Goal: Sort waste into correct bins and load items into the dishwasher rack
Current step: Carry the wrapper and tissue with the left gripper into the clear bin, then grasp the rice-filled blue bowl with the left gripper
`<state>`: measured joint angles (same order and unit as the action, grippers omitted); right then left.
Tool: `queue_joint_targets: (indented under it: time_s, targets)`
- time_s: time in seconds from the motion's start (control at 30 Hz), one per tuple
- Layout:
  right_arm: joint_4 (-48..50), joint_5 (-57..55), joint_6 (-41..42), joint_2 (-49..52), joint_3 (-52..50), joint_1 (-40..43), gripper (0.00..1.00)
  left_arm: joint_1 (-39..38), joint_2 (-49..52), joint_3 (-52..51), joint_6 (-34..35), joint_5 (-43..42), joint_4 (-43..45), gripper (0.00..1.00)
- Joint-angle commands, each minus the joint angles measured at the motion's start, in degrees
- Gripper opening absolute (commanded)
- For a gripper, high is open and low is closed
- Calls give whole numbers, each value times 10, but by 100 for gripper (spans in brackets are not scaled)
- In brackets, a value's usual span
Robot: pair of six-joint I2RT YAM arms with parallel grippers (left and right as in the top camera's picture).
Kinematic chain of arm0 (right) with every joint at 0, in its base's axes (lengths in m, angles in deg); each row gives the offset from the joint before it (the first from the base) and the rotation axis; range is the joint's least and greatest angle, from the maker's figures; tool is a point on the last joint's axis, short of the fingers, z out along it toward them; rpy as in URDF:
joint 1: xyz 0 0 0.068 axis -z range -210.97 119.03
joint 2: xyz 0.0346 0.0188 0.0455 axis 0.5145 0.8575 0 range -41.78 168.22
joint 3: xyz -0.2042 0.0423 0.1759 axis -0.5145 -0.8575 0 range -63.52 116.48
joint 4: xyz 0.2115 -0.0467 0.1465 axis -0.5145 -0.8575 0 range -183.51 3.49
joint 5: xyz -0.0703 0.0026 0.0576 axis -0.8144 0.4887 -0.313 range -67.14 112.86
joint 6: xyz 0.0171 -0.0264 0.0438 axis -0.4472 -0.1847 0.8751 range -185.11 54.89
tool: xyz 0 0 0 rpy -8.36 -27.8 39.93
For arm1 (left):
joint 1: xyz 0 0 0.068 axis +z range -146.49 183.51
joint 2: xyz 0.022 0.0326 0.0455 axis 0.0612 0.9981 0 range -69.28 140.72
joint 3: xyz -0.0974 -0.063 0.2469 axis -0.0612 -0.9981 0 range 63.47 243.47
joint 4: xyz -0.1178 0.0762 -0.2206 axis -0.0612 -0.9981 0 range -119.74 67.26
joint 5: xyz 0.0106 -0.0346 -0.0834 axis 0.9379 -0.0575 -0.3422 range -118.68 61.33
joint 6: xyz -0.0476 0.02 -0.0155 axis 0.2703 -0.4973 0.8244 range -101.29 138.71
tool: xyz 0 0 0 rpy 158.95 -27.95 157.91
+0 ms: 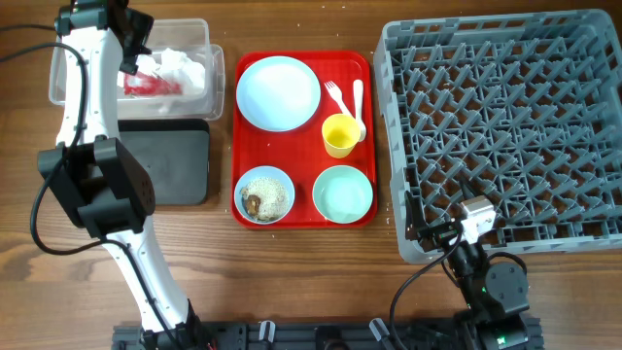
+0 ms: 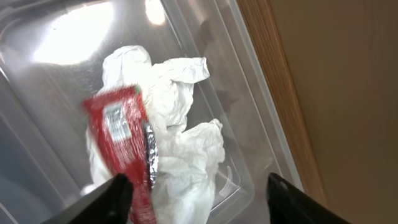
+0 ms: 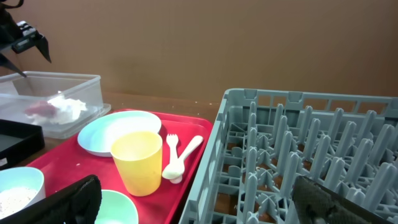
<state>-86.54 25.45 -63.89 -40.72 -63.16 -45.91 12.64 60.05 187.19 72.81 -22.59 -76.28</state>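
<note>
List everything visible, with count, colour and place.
tub: 1, clear, far left
napkins: count unclear, white, in tub
wrapper: 1, red, on napkins
black tray: 1, black, beside tub
red tray: 1, red, centre
plate: 1, light blue, red tray
blue bowl: 1, light blue, red tray
scraps: some, whitish, blue bowl
green bowl: 1, mint, red tray
cup: 1, yellow, red tray
fork, spoon: 1 each, white, by cup
rack: 1, grey, right
left gripper: 1, open, over tub
right gripper: 1, open, by rack
</note>
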Motion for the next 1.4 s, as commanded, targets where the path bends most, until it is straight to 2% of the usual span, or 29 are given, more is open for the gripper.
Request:
queue_joint_targets:
  time_s: [0.0,0.07,0.13,0.17,0.23,0.43,0.67,0.83,0.97,1.0,1.13,1.27,1.37]
  targets:
    - [1,5,3,1,-1,2,100,4,-17,0,-128,-18,-1,72]
    - [1,5,3,1,-1,2,100,3,-43,0,-191,-42,-4,71]
    - [1,5,3,1,-1,2,100,0,-79,0,-242,-70,-15,75]
    - [1,5,3,1,-1,2,100,-6,-122,0,-289,-92,-43,80]
    - [1,5,3,1,-1,2,100,-16,-159,0,-317,-99,-79,82]
    - [1,5,3,1,-1,2,100,-81,-248,0,-346,-99,-244,86]
    - [1,5,3,1,-1,2,100,-199,-246,0,-371,-100,-367,85]
    - [1,5,3,1,-1,2,100,-278,-246,-26,-263,-99,-398,86]
    - [1,5,3,1,-1,2,100,-341,-246,-128,-194,-83,-371,84]
    - [1,5,3,1,-1,2,100,-362,-246,-187,-164,-84,-335,81]
    - [1,5,3,1,-1,2,100,-391,-246,-305,-102,-86,-251,76]
    - [1,5,3,1,-1,2,100,-411,-246,-412,-67,-86,-138,64]
    - [1,5,3,1,-1,2,100,-410,-246,-456,-67,-86,-91,58]
